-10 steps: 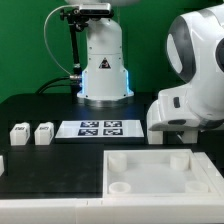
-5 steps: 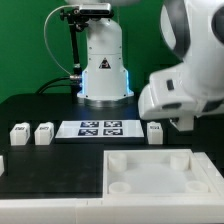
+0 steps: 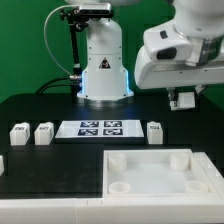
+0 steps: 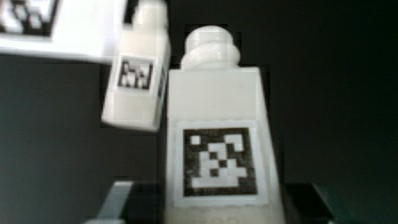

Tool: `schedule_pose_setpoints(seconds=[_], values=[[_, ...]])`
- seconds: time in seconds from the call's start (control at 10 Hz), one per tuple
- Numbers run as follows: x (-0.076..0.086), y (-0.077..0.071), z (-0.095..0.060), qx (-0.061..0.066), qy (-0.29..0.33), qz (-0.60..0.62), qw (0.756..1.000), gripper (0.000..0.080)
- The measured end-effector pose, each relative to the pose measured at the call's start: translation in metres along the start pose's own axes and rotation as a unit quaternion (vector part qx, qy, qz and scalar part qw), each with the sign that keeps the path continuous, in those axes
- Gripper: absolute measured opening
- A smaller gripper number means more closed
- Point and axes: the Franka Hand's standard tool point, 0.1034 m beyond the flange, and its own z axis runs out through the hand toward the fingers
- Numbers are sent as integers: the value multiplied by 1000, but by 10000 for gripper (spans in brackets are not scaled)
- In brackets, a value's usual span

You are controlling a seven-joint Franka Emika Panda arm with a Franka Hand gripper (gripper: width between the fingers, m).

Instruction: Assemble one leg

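Arm (image 3: 178,48): up off the table since half a second ago, now high on the exterior view's right.
Gripper (image 3: 185,100): closed on the leg (image 4: 214,130), fingers pinching its tagged end, screw tip pointing away.
Leg position: in the air, to the right of and behind a spare leg (image 3: 155,132) standing just right of the marker board (image 3: 100,128).
Risk: grip sits at one end, so the leg may tilt and jam at a corner socket (image 3: 181,160) of the white tabletop (image 3: 140,158).
Risk 2: a low swing could clip the spare leg.
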Motion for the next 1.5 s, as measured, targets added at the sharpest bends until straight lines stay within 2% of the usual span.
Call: schedule_pose_setpoints(seconds=[0.1,0.2,0.3,0.4,0.5,0.6,0.7,0.8,0.9,1.0,1.1,1.2,1.3,1.4,1.5], values=[[18,3,18,7,37,-16,999,292],[42,12,8,11,55,-31,998,292],[61,31,-40,8,118,-49,992,292],[69,39,-69,5,161,-45,986,292],[85,30,-91,-1,220,-39,975,292],[89,30,-91,2,287,-45,957,292],[83,34,-82,1,325,-43,945,292],[83,34,-83,1,355,-43,934,292],[87,35,-90,2,419,-44,907,292],[86,38,-86,0,457,-47,888,292],[94,45,-88,-11,455,-58,888,292],[112,55,-110,-19,448,-63,892,292],[133,62,-134,-23,466,-63,882,292],[151,66,-133,-26,481,-66,874,292],[163,67,-124,-27,492,-67,868,292]])
